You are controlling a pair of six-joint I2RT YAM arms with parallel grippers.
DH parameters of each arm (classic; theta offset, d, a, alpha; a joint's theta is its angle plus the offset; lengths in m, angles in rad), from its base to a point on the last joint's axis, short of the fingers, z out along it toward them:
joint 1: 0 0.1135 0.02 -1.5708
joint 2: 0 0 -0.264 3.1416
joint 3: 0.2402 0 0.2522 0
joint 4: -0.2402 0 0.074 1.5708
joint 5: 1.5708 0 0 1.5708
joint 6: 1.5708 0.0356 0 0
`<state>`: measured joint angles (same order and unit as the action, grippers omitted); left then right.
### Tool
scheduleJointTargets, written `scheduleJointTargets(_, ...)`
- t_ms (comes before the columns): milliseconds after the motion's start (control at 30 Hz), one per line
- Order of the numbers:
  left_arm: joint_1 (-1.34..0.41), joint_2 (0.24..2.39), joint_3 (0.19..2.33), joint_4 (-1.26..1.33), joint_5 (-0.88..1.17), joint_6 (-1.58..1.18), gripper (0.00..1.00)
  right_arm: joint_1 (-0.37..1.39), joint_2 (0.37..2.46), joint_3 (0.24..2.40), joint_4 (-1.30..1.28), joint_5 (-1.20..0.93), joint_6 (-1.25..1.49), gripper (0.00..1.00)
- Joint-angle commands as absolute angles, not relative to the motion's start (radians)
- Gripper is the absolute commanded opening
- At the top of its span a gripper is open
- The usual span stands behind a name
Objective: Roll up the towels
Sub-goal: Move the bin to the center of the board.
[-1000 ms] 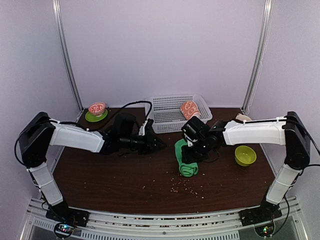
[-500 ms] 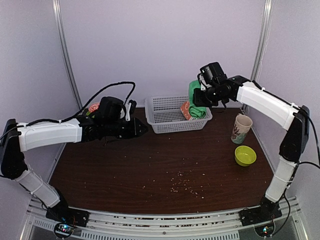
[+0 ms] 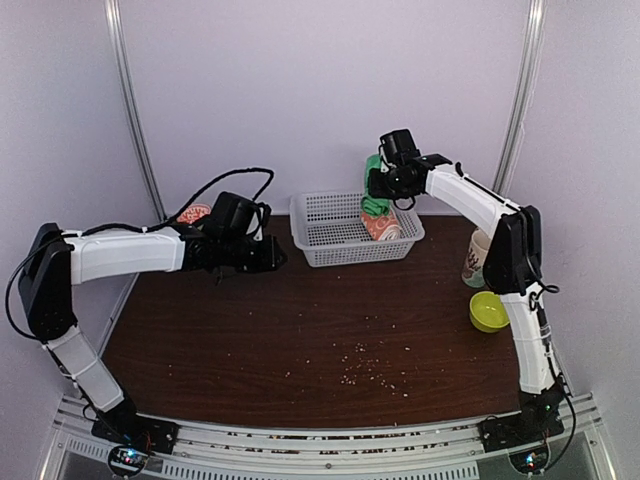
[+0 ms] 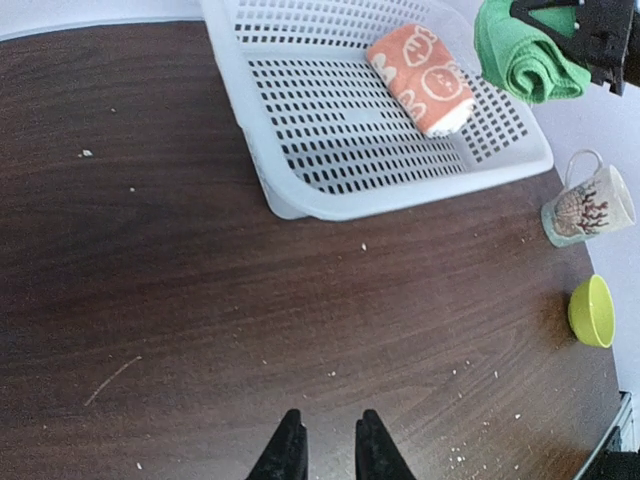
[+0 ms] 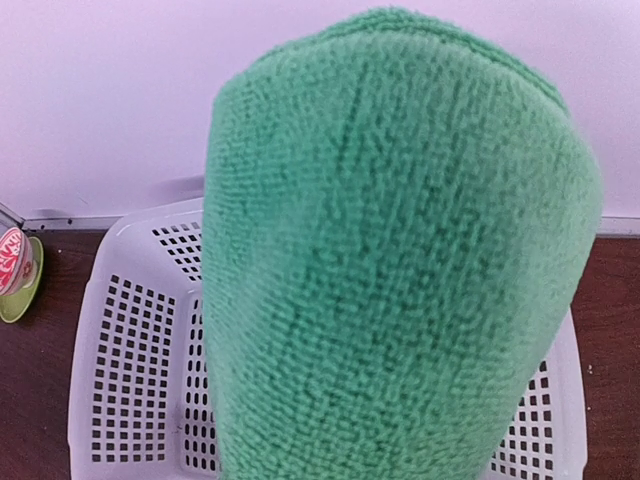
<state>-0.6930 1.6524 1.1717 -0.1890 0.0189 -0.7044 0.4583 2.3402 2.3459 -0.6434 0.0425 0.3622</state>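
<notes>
Desk [image 3: 300, 330]: brown, crumbed, now without towels.
Change: rolled green towel [image 4: 525, 55] has risen from the desk to above the basket [image 4: 400, 197].
Right end effector [image 3: 388, 182]: clamped on green towel.
Left end effector [image 4: 326, 452]: slightly apart, empty.
Peach towel [image 4: 420, 80]: rolled, in basket.
Meaning: probably only the drop remains.

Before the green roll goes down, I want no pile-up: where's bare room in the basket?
The basket floor is bare from its left wall to the peach bunny towel: the widest patch. The right end is crowded: that towel lies there, the green towel hanging over it. In front of the basket, the table holds only crumbs.
</notes>
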Motion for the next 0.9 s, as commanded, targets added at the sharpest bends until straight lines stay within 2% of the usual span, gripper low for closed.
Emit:
scheduleJointTargets(0, -0.645, 1.694, 1.217, -0.12, -0.016, -0.72, 0.19, 0.459, 2.376, 2.419, -0.629, 0.012, 0.345, 0.0)
scheduleJointTargets(467, -0.614, 1.775, 1.261, -0.107, 0.049, -0.738, 0.19, 0.464, 2.505, 2.437, -0.654, -0.09, 0.388, 0.0)
scheduleJointTargets(867, -0.602, 1.748, 1.254, -0.112, 0.035, -0.741, 0.19, 0.498, 2.44, 2.322, -0.733, -0.183, 0.384, 0.0)
